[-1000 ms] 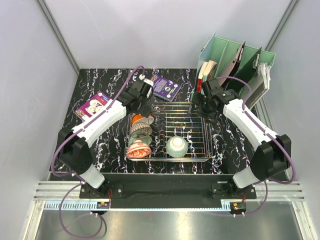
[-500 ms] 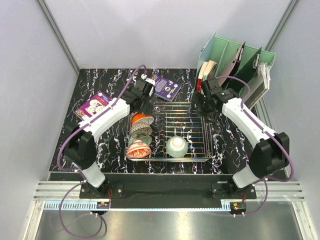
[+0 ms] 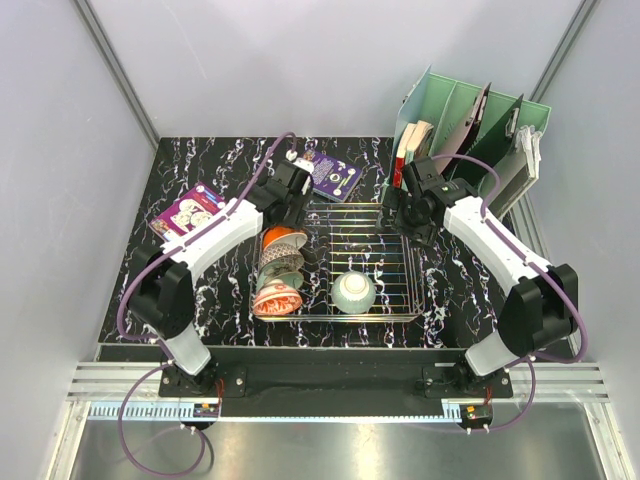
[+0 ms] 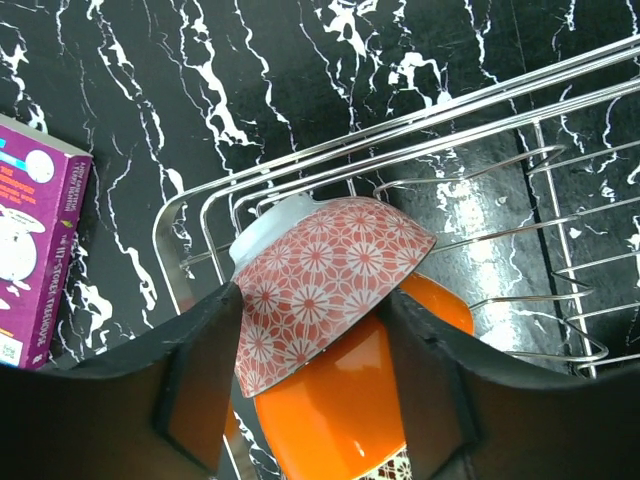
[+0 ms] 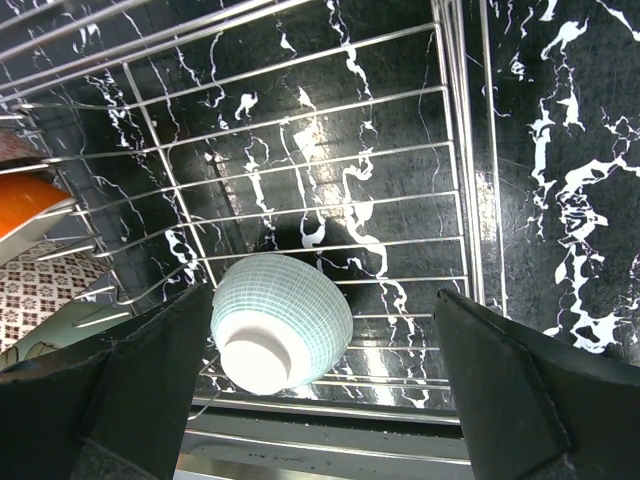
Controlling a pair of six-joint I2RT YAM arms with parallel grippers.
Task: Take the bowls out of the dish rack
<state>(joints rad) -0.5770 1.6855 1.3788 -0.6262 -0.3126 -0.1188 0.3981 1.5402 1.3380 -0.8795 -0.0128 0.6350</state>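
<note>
Left wrist view: red floral bowl (image 4: pixel 335 255) is straddled by left gripper (image 4: pixel 312 295); clamping cannot be confirmed. Closure should be completed before lifting.

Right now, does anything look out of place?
The pale green ceramic bowl lies upside down, alone at the near edge of the chrome wire dish rack; the other bowls stand on edge along its left side.

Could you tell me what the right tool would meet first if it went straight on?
Probably the upturned pale green bowl, off-centre ahead; otherwise the dish rack wires, since depth is unclear.
</note>
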